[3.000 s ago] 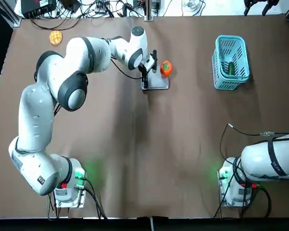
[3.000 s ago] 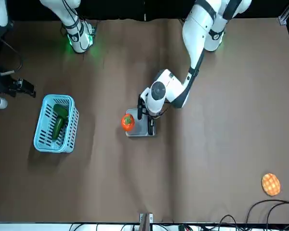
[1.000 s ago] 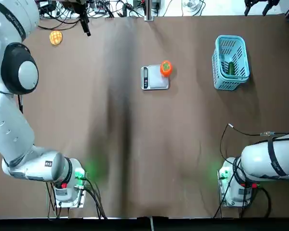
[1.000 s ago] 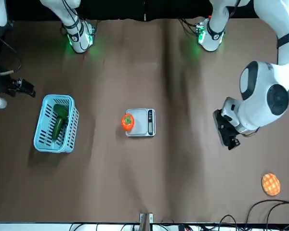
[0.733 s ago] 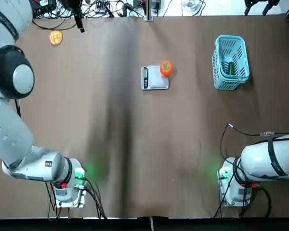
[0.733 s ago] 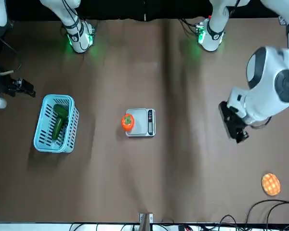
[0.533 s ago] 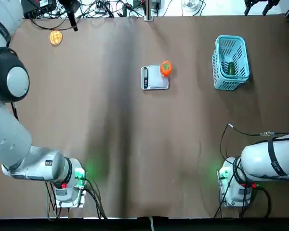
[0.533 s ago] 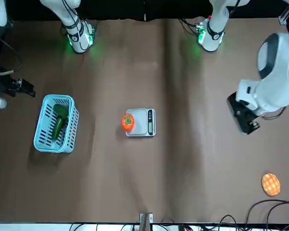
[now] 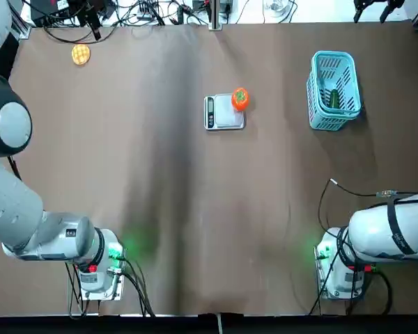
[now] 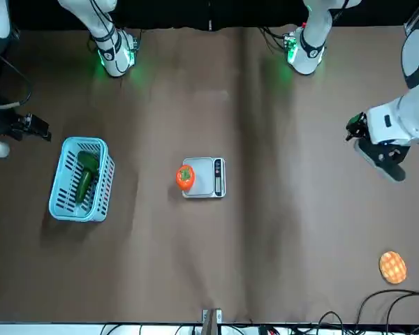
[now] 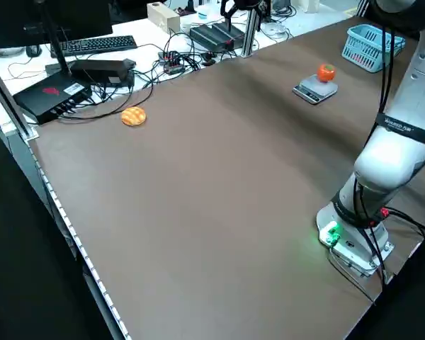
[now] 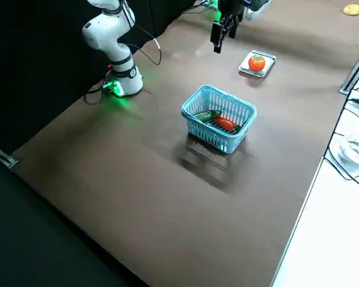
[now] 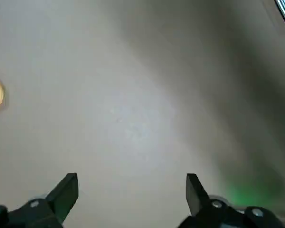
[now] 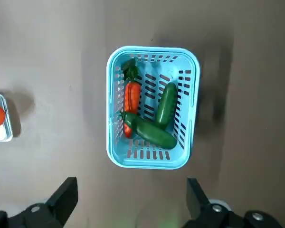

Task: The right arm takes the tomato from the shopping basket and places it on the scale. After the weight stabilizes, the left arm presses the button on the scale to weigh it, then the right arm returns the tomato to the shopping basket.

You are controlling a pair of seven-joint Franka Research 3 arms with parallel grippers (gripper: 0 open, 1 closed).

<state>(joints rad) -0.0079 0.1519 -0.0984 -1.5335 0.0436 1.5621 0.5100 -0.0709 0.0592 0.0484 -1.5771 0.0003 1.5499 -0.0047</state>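
Observation:
The tomato (image 9: 240,98) rests on the far right corner of the silver scale (image 9: 224,113) in mid-table, free of both grippers. To its right stands the light-blue shopping basket (image 9: 334,90), with green vegetables (image 14: 167,104) and a long red one (image 14: 131,97) inside. My right gripper (image 14: 129,194) hangs open and empty high above the basket (image 14: 152,107); the front view shows this gripper (image 10: 31,127) at its left edge. My left gripper (image 10: 383,159) is open and empty, high up and far off to the scale's left, over the table's left side.
A round yellow-orange waffle-like item (image 9: 80,53) lies near the far left corner. Cables and electronics (image 11: 71,81) crowd the desk beyond the far edge. A thin cable (image 9: 327,198) loops by the right arm's base (image 9: 341,275).
The left arm has lifted off the scale and swung far out to its left, still drifting outward. The tomato stays on the scale. The right arm has not moved.

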